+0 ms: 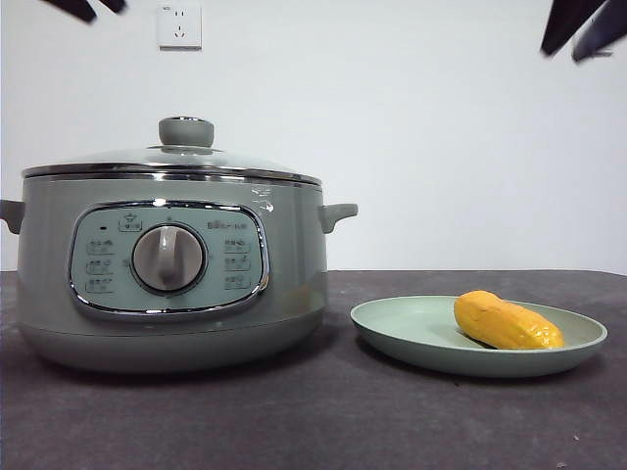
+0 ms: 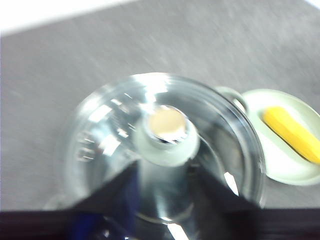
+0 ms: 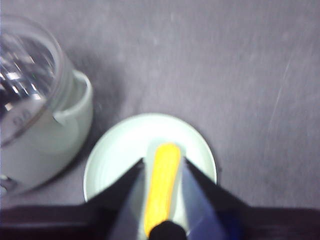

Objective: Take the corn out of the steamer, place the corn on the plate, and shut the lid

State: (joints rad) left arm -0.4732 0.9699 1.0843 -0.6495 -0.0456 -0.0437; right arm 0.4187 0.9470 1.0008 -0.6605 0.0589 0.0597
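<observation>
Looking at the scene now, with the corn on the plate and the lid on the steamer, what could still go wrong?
1. The corn lies off-centre on the plate, toward one rim; a nudge might roll it off.
2. The right gripper hangs open directly above the corn, jaws on either side; dropping could disturb it.
3. The left gripper hangs open over the knob of the lid, which sits on the steamer; a careless move might shift it.
</observation>
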